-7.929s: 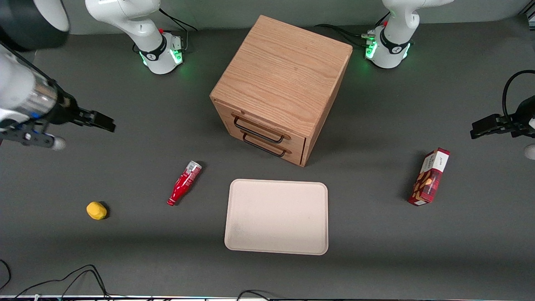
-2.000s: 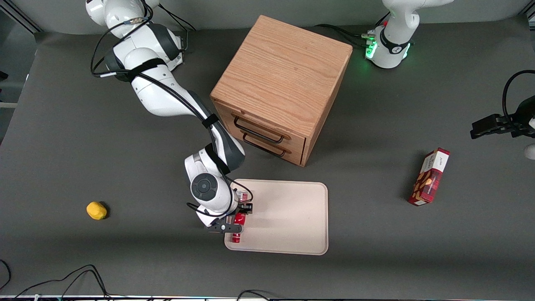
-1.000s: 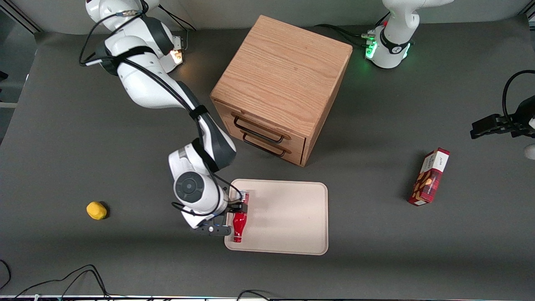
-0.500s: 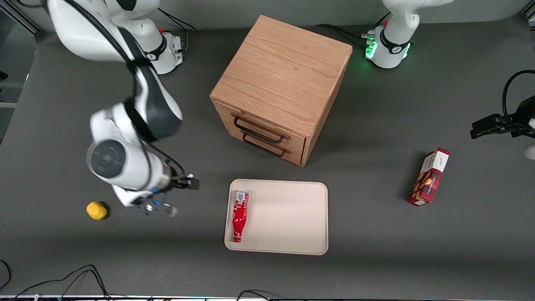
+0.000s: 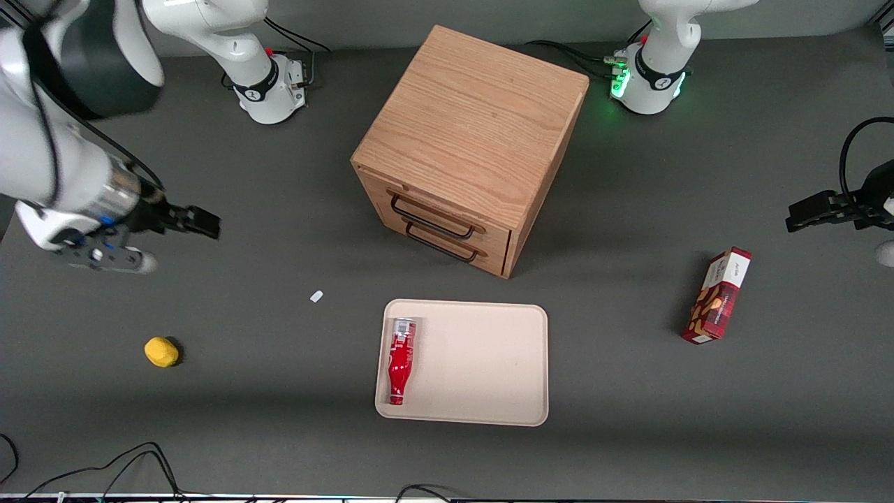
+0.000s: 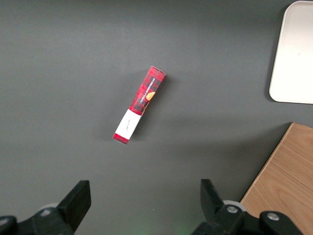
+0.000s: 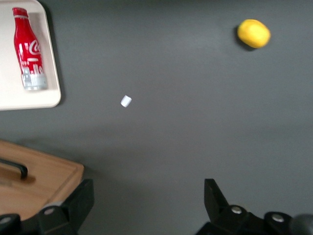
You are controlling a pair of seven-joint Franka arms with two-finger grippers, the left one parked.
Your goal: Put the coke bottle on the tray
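We found the gripper wide open and holding nothing, up above the table well away from the tray, toward the working arm's end. The bottle lay on its side on the tray, just inside the rim. Being round, it could roll if the tray were bumped, we judged. A small white bit lay near the tray, a lemon farther off; the cabinet stood close by. Nothing blocked the tray.

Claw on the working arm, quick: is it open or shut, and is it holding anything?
Claw: open and empty, up over the table at the working arm's end, well away from the coke bottle lying on the tray.
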